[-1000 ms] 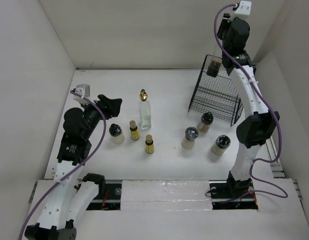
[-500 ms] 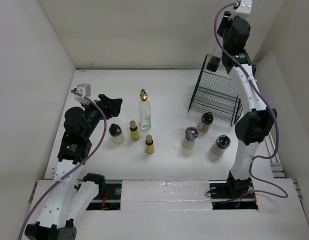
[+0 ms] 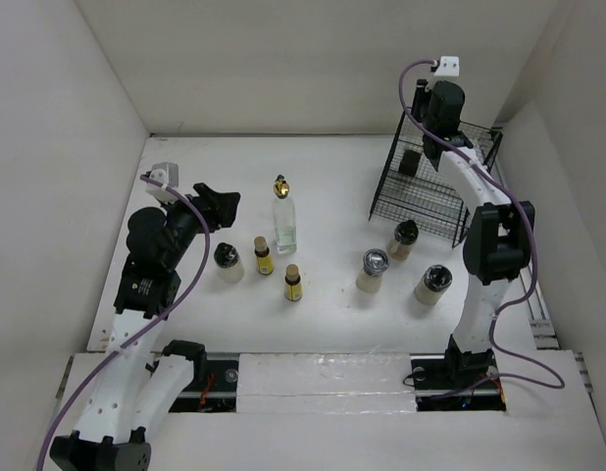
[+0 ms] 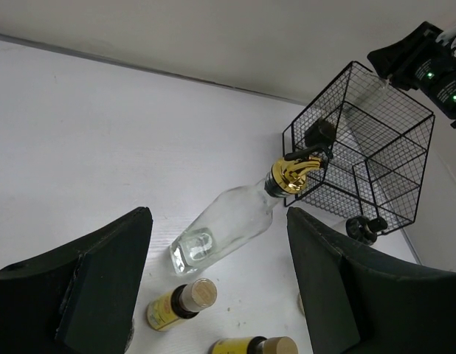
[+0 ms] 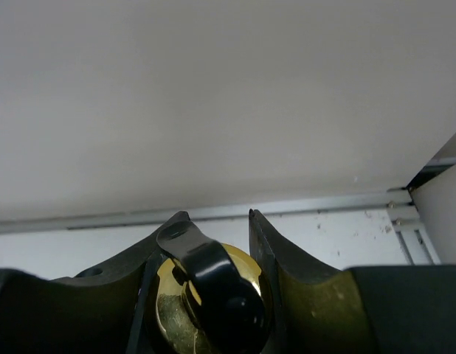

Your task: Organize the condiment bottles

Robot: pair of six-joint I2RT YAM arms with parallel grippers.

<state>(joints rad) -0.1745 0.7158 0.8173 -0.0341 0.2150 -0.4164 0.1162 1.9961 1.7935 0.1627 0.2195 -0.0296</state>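
Right arm: stretched long and high from its base, with the gripper held about level over the open top of the basket (image 3: 450, 211).

Right fingers (image 5: 215, 228): clamped hard on the gold pourer top (image 5: 173, 291) of a tall glass bottle (image 3: 410, 161), pads on either side of the black spout and no gap showing. The bottle hangs inside the basket, toward its back left corner. Whether its base touches the basket floor cannot be told through the mesh.

Holding it by the neck looks deliberate. The body can go straight down through the opening while the fingers stay above the wire.

Left arm: folded, elbow raised, parked well to the left of the basket.

Left fingers (image 3: 223, 208): spread wide and holding nothing. They point toward the second tall bottle (image 3: 284, 224), which stands upright on the table (image 3: 323, 162) left of the basket. This is likely a waiting pose, lined up on the next pick (a judgement, nothing more).

Not yet in the basket:
- Three shakers stand just in front of it (image 3: 402, 238) (image 3: 372, 270) (image 3: 432, 285).
- A fourth shaker (image 3: 227, 261) stands far to the left of it.
- Two yellow bottles (image 3: 264, 257) (image 3: 293, 285) stand between that fourth shaker and the others.

Only one of the eight bottles is in the basket, so the task reads as barely begun.
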